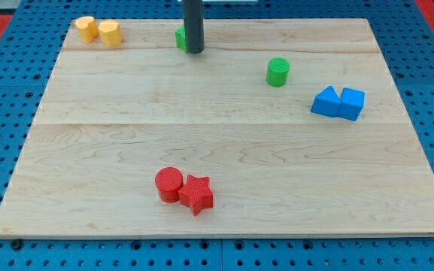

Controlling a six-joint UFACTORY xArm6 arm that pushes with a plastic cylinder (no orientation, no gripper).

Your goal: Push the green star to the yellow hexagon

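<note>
Two yellow plastic blocks sit touching at the wooden board's (224, 150) top-left corner, the yellow hexagon (110, 34) on the right and a rounder yellow block (86, 28) on its left, both well left of my tip (195, 51). No jaws on this rig, just a dark rod, so nothing's gripped. My tip is right against the green block (180, 37), mostly hidden behind it, so I can't make out its star shape. A green cylinder (277, 72) stands off to my tip's right.

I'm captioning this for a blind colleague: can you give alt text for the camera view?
My tip sits against a green block near the wooden board's top edge, right of two yellow blocks.
</note>
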